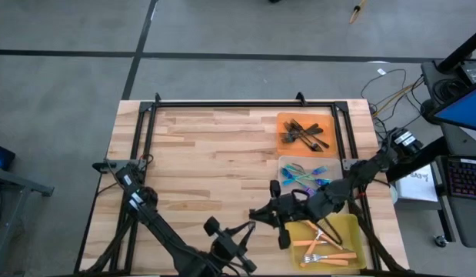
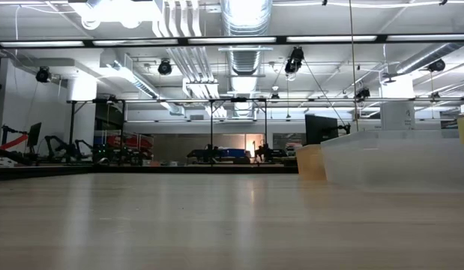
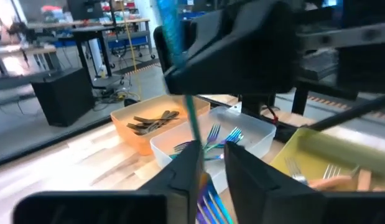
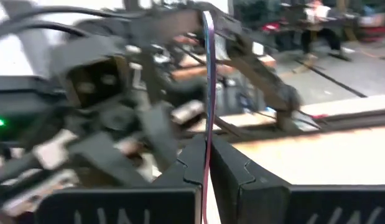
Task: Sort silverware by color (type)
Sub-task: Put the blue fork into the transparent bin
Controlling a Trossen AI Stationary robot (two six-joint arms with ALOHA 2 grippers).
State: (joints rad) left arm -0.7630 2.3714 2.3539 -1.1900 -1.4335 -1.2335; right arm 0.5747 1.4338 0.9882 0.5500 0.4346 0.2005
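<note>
A blue-handled fork (image 3: 193, 121) stands upright in the air between my two grippers, above the table's near middle. Its handle points up and its shiny tines (image 3: 209, 200) point down. My right gripper (image 4: 208, 152) (image 1: 262, 215) is shut on the fork, which shows edge-on (image 4: 208, 74) in the right wrist view. My left gripper (image 3: 212, 165) (image 1: 249, 228) faces it from the near side, its fingers a little apart on either side of the fork's lower part. My right gripper pinches the fork's blue handle (image 3: 181, 68) between its two fingers, below the handle's free end. The fingers come at it level and lie across it. The fork stands upright, tines down, clear of the table. My left gripper's fingers (image 3: 183, 177) flank the fork just above its tines; I cannot tell whether they touch it.
Three trays stand in a row along the table's right side. The orange tray (image 1: 284, 123) at the far end holds dark forks. The clear tray (image 1: 285, 165) in the middle holds blue forks. The yellow tray (image 1: 353, 227) nearest holds orange forks. Bare wood lies to the left.
</note>
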